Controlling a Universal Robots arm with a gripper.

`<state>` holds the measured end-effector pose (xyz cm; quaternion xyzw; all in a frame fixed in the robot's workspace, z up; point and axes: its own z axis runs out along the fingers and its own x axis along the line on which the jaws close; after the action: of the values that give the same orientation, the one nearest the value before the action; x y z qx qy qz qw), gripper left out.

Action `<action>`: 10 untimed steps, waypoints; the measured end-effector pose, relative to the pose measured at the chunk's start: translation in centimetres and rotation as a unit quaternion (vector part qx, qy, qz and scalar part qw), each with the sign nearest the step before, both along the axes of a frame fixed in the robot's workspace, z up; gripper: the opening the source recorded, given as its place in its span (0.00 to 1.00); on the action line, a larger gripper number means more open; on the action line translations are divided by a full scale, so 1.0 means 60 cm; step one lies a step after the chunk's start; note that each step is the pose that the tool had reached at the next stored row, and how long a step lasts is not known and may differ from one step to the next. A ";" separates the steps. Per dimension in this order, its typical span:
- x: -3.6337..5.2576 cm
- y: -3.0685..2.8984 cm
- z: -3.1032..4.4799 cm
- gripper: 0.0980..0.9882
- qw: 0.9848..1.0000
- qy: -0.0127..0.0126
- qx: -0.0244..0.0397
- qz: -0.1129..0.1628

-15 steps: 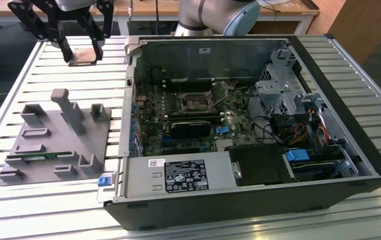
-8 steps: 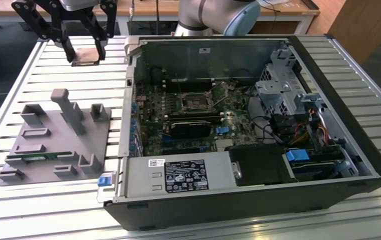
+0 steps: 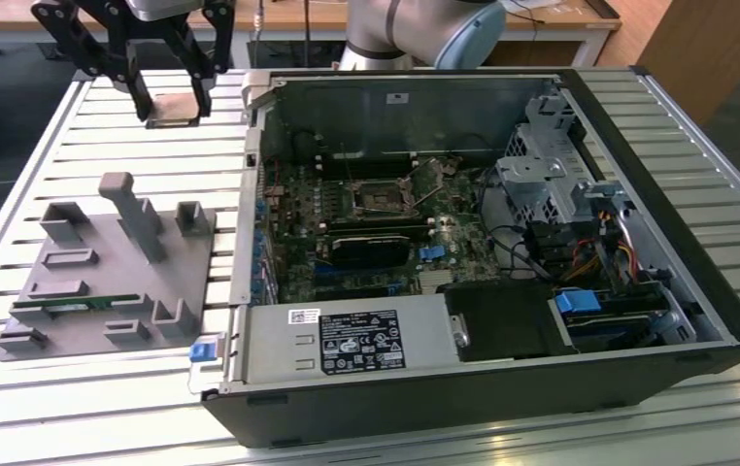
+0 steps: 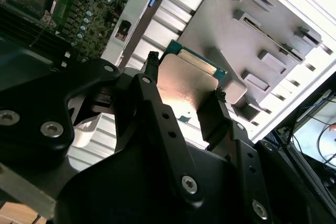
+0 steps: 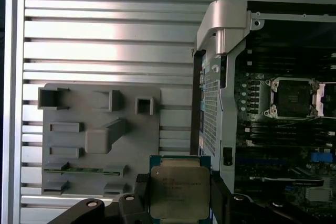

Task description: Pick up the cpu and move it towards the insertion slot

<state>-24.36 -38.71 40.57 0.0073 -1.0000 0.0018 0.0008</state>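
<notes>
The cpu is a small square chip with a silvery top and a green rim. My gripper is shut on it, a black finger on each side. In the second wrist view the cpu sits between the two fingers, its top catching the light. In the exterior view my gripper holds the cpu in the air above the slatted table, on the exterior view's left of the open computer case. The empty insertion slot lies on the motherboard; it is the dark square socket in the first wrist view.
A grey tray with upright holders lies on the slatted table at the exterior view's left, a thin green memory stick resting in it. The case's raised metal wall stands between the tray and the motherboard. Cables and drive cages crowd the case's right side.
</notes>
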 end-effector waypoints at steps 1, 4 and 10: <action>0.002 0.0000 0.000 0.50 1.000 0.000 0.000 0.000; 0.007 0.0002 0.000 0.50 1.000 0.000 0.000 0.000; 0.022 0.0029 0.000 0.50 1.000 0.000 0.000 0.000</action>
<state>-23.02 -38.54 40.57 0.0074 -1.0000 0.0018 0.0007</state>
